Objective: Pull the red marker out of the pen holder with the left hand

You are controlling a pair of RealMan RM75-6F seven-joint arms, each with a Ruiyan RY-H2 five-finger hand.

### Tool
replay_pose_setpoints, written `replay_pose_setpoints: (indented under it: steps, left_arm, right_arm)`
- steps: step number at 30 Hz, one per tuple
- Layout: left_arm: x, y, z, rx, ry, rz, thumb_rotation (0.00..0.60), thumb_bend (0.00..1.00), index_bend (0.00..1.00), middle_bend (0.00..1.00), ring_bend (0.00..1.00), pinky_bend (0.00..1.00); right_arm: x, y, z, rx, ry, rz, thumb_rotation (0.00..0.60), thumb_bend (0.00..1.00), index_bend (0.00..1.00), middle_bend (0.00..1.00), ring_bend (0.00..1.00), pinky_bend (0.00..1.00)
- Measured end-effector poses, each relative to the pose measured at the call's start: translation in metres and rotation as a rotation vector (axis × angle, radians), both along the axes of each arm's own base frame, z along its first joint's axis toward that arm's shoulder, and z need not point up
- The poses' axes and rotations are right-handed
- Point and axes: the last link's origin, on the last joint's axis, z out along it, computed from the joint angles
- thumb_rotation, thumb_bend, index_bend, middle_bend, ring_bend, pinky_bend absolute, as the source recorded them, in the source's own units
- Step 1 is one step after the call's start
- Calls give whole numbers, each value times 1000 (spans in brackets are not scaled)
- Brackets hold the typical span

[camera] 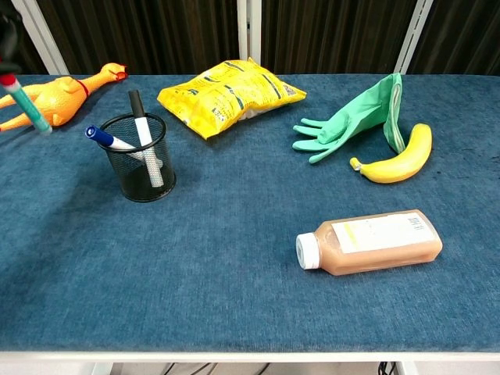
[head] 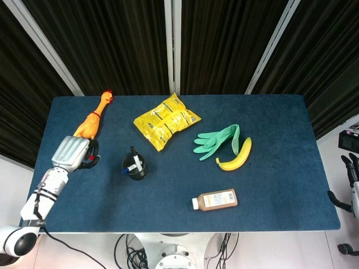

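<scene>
Bottle: nearest item, lying on its side on the bench, white cap pointing left.
Holder: black mesh cup, upright, left of centre; a blue-capped pen and a black-capped pen stand in it, both leaning.
Left hand: over the bench's left edge, well apart from the holder; fingers closed around the red marker.
Red marker: clear of the holder, held above the bench at the far left of the chest view, tilted, red cap uppermost, lower end in front of the rubber chicken.
Banana: right side, just beside the glove.
Glove: green, lying flat, its finger ends pointing left.
Chip bag: yellow, lying flat behind the holder.
Rubber chicken: orange, lying at the far left corner.
Right hand: only partly seen at the right edge of the head view, off the bench; fingers spread open.
</scene>
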Motion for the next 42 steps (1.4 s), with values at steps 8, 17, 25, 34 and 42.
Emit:
replay_pose_setpoints:
  steps: [8,17,25,34,42]
  left_arm:
    - [-20,15,-25,-61,5,58,600,358,538,658,653,733]
    - [-10,22,-40,-49,-70,-16,600,250,0,44,96,336]
    - [3,24,-41,26,-171,-119,600,173,0,0,0,100]
    - [0,12,-22,124,-134,-173,600,173,0,0,0,85]
    - [-51,-39,-4,259,-21,-112,600,173,0,0,0,42]
  right_arm:
    - [0,-1,-2,8,3,-6,600,185,0,0,0,0]
    - [-3,-1,-2,9,-2,-19,600,184,0,0,0,0]
    - [-5,-2,-2,9,-9,-21,600,184,0,0,0,0]
    - [-6,-1,-1,0,-13,-14,600,183,0,0,0,0]
    - [-2,1,-5,3,-13,11,600,183,0,0,0,0]
